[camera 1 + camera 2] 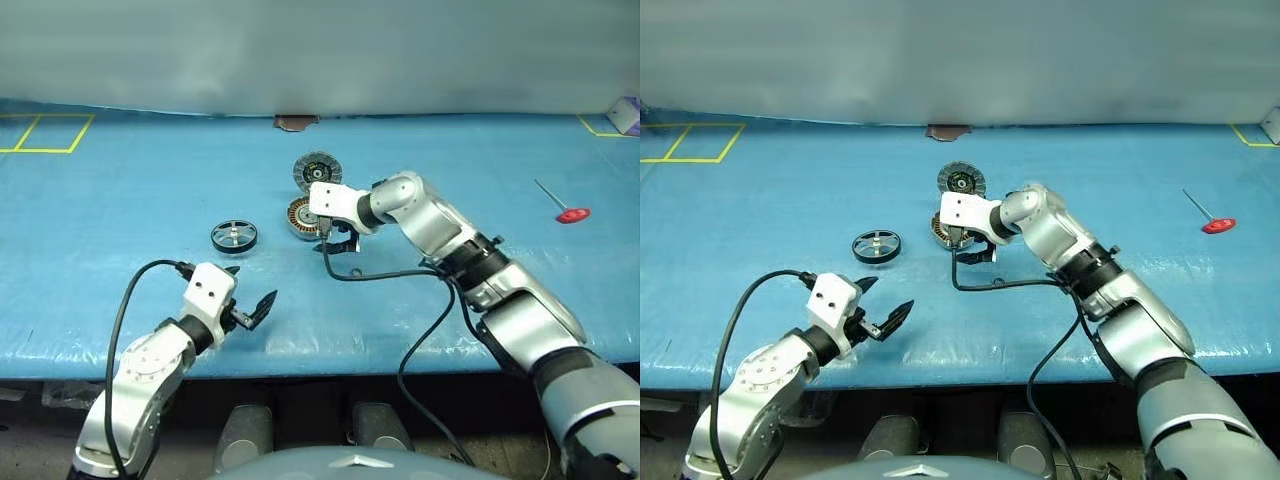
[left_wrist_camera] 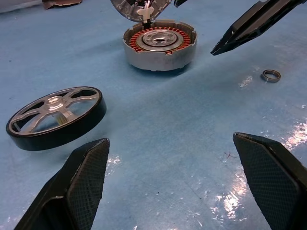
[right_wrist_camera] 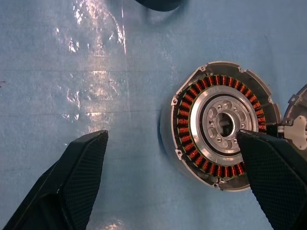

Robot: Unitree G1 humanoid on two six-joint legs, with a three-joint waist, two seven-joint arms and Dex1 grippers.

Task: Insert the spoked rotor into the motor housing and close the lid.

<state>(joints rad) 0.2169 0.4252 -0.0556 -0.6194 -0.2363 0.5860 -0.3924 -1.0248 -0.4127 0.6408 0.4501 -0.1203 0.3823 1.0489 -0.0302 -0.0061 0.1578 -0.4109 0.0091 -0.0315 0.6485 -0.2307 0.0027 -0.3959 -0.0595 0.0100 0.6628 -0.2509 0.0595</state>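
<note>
The right gripper (image 1: 338,238) hangs over the blue table cover (image 1: 120,200) with its two black fingers spread wide and nothing between them. It points down at the housing (image 3: 218,125); in the right wrist view one finger (image 3: 276,179) overlaps the housing's rim, but whether it touches cannot be told. The housing lies flat, open face up, its ring of copper windings around a silver centre bearing. The lid (image 1: 317,170) stands just behind it at twelve o'clock, tilted up on its edge and joined to the housing's far rim, its inner face towards the robot.

The left gripper (image 1: 252,292) is low and near the table's front edge, fingers also spread and empty, pointing forward and to the right. The rotor (image 1: 234,236) lies flat on the cover, hub upward, at about eleven o'clock from this gripper and nine o'clock from the housing, well apart from both. Bare cover lies between rotor and housing.

A small metal ring (image 2: 271,75) rests on the cover near the housing. A red-handled tool (image 1: 566,206) lies at three o'clock, far to the right, its thin shaft slanting away to the left.
</note>
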